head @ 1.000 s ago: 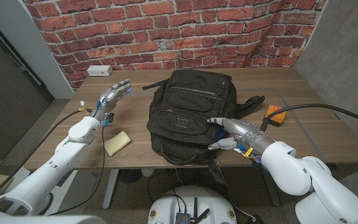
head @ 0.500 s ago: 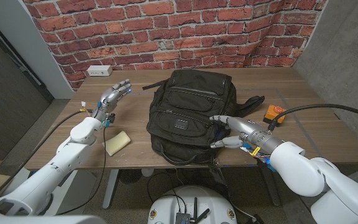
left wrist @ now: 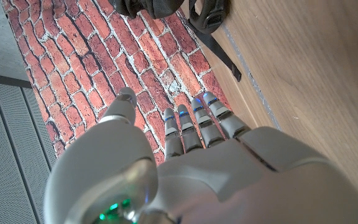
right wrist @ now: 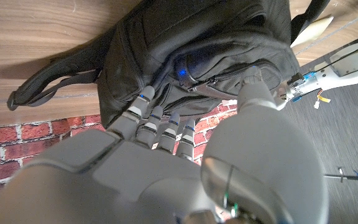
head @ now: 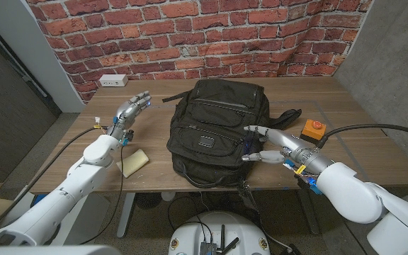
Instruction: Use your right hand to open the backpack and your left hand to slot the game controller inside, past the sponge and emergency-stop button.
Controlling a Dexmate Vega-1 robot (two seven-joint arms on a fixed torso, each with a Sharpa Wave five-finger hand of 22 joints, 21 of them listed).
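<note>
Right hand [head: 269, 145], fingers apart & empty, sat at the backpack's [head: 214, 124] right edge, prob. touching; bag's long axis ran away from robot.

Left hand [head: 129, 112] open, well apart.

**Non-task items in view**

Wooden table [head: 190, 88]: rectangular top with a visible grain, and a pale straight line [head: 335, 113] crossing the surface near its right edge.

Power strip [head: 112, 81]: white, lying flat at the far left corner of the tabletop, just in front of the wall.

Brick wall [head: 211, 35]: red brick with pale mortar, directly behind the far edge of the table; it also shows in the left wrist view [left wrist: 135, 56].

Grey wall [head: 395, 49]: plain surface to the right of the brick.

Grey panel [head: 13, 92]: dark, to the left of the table; its ribbed surface shows in the left wrist view [left wrist: 11, 143].
</note>
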